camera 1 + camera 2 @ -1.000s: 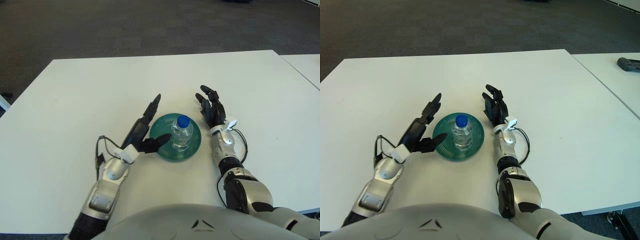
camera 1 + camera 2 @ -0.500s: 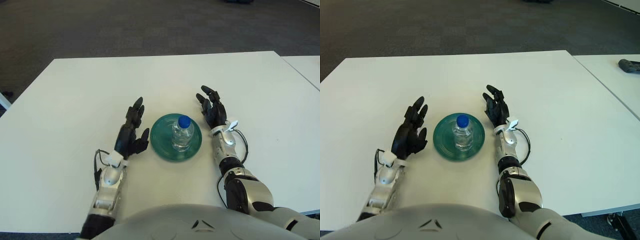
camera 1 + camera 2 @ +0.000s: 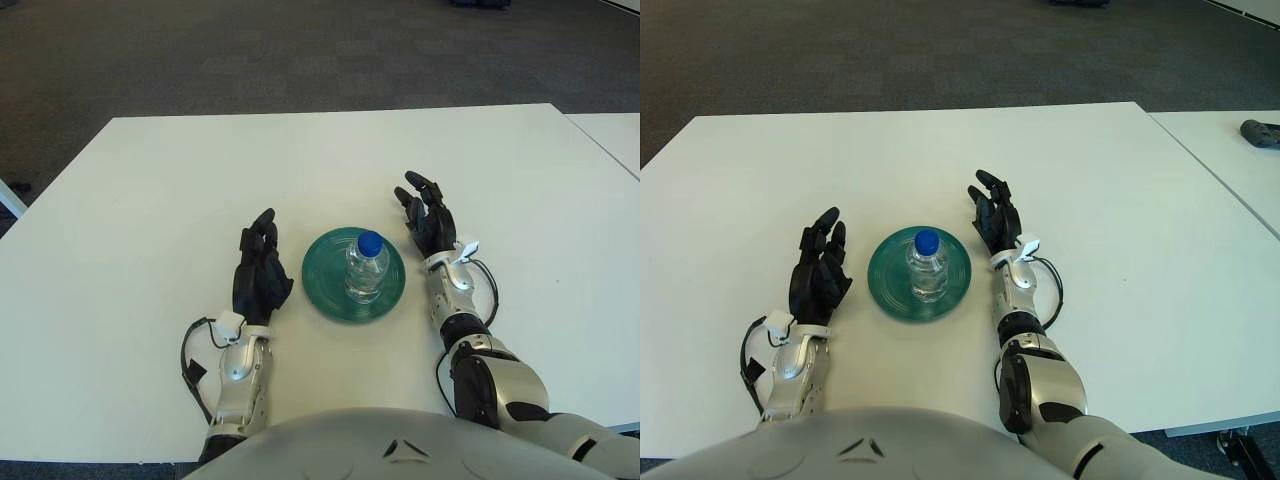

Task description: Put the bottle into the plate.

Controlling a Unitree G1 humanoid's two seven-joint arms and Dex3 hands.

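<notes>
A clear bottle (image 3: 365,268) with a blue cap stands upright in the middle of a green plate (image 3: 328,286) on the white table (image 3: 200,170). My left hand (image 3: 260,268) is held above the table to the left of the plate, apart from it, fingers relaxed and holding nothing. My right hand (image 3: 428,218) is held just right of the plate, fingers spread and holding nothing. The bottle also shows in the right eye view (image 3: 927,268).
A second white table (image 3: 1240,150) stands to the right across a narrow gap, with a dark object (image 3: 1262,132) on it. Dark carpet lies beyond the far edge of the table.
My left hand has drawn back from the plate's left rim toward me and to the left, and now is held up apart from it. The bottle, plate and right hand have not moved.
</notes>
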